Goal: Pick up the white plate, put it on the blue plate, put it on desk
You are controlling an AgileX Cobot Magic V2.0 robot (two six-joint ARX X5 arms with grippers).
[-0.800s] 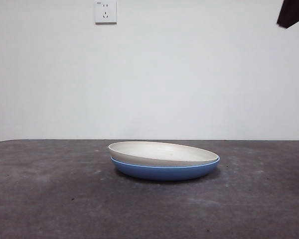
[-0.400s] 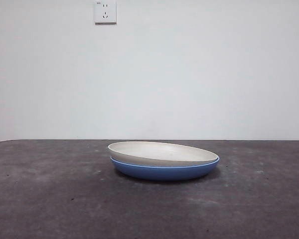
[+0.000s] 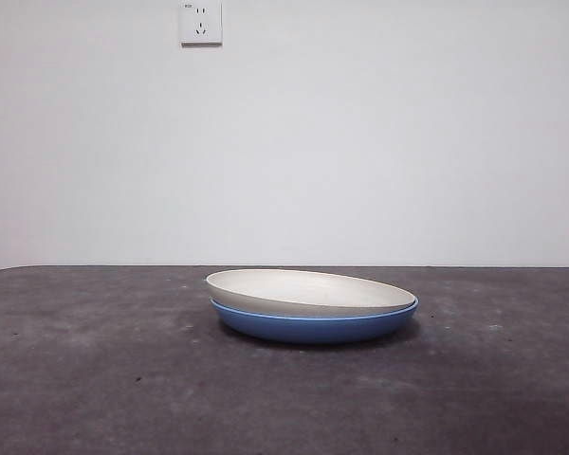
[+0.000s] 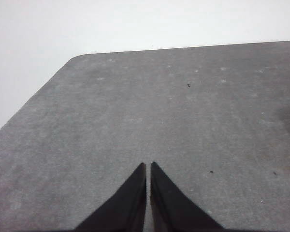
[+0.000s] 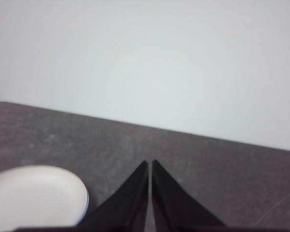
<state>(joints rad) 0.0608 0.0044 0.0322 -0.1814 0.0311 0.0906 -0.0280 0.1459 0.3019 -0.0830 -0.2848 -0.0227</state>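
The white plate [image 3: 308, 291] rests tilted inside the blue plate [image 3: 313, 325] at the middle of the desk [image 3: 95, 379]. In the right wrist view the white plate [image 5: 34, 195] shows with a thin rim of the blue plate [image 5: 86, 203] beside it. My right gripper [image 5: 149, 163] is shut and empty, raised off the desk and apart from the plates. Over bare desk [image 4: 183, 106], my left gripper [image 4: 148, 165] is shut too, with nothing in it. Neither arm shows in the front view.
A white wall with a power socket [image 3: 200, 22] stands behind the desk. The desk's rounded far corner [image 4: 75, 57] shows in the left wrist view.
A black arm tip at the top right corner of the front view has gone out of sight. The plates have not moved.
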